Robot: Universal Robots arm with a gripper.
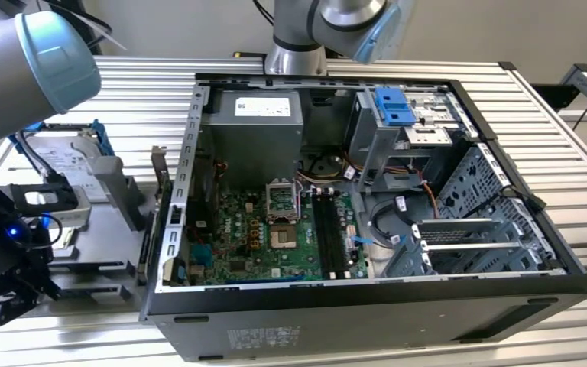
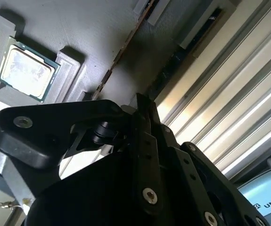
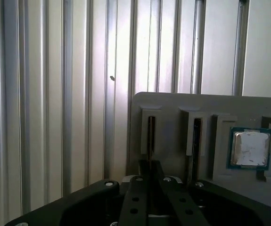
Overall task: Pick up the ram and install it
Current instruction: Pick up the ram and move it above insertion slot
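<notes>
Pickup step: gripper lines up with the ram standing in its tray slot. I cannot tell its clamping state, and lifting needs a straight pull.

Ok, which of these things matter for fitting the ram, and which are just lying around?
Job: gripper, likely ram edge-on in tray, motherboard slots.
Lying about: CPU, hard drive, blue latch, power supply.
</notes>
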